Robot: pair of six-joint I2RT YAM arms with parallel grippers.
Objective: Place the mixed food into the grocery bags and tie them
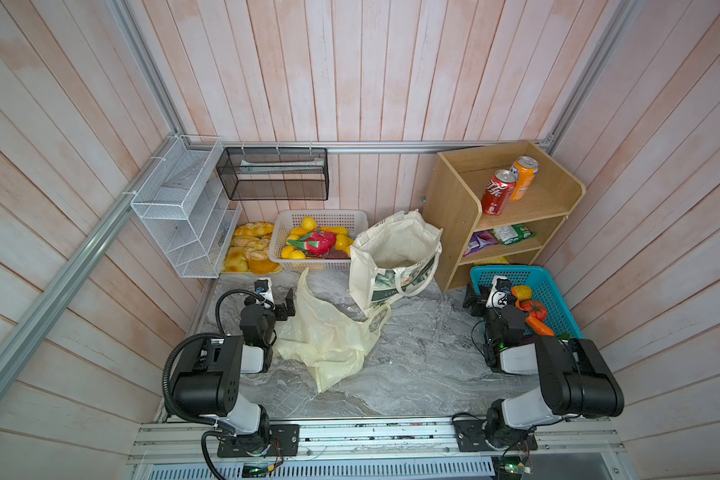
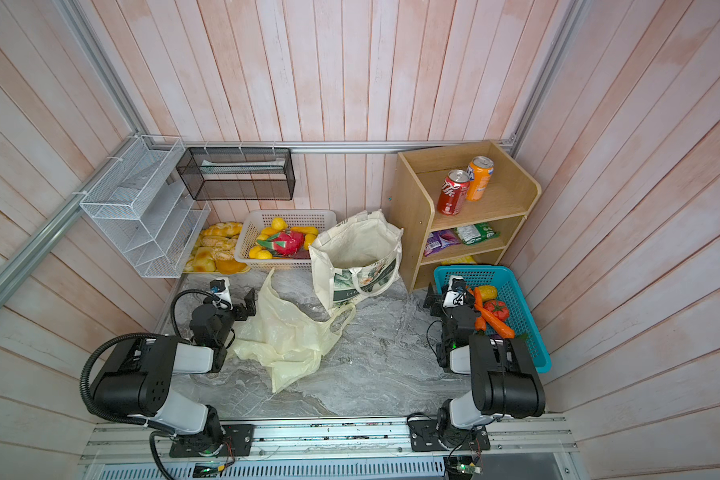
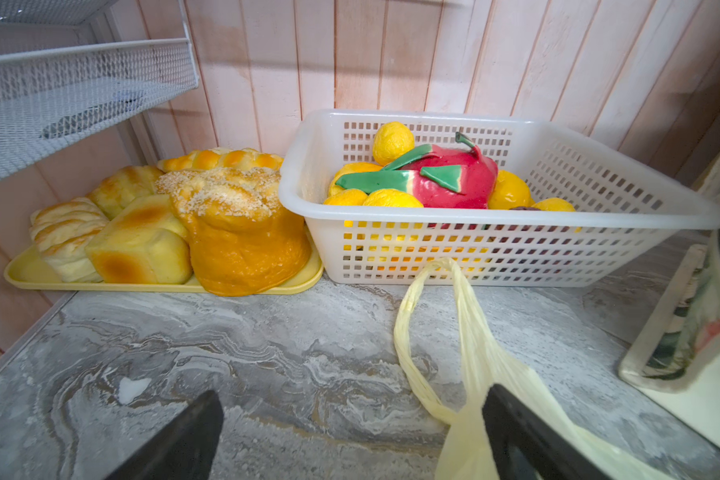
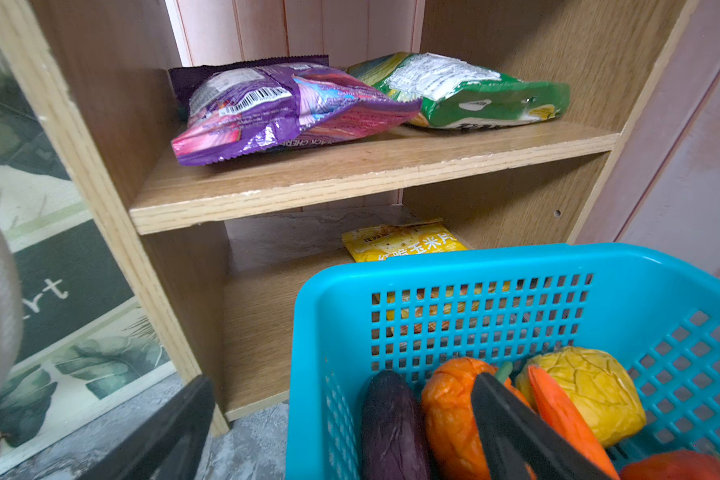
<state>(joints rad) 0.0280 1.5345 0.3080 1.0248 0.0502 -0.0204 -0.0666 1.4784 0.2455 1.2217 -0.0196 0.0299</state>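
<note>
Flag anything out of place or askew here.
The plastic bag lies crumpled flat on the counter, its mouth collapsed. In the left wrist view an orange-brown loaf sags over the edge of the yellow tray. Nothing spilled.

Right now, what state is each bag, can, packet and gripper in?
Plastic bag: crumpled flat on the table, untied.
Tote: upright, mouth open, handles untied.
Cola can: upright on the top shelf.
Orange can: upright beside it.
Purple packet: lying flat, middle shelf.
Green packet: lying flat beside it.
Left gripper: open, empty.
Right gripper: open, empty.
</note>
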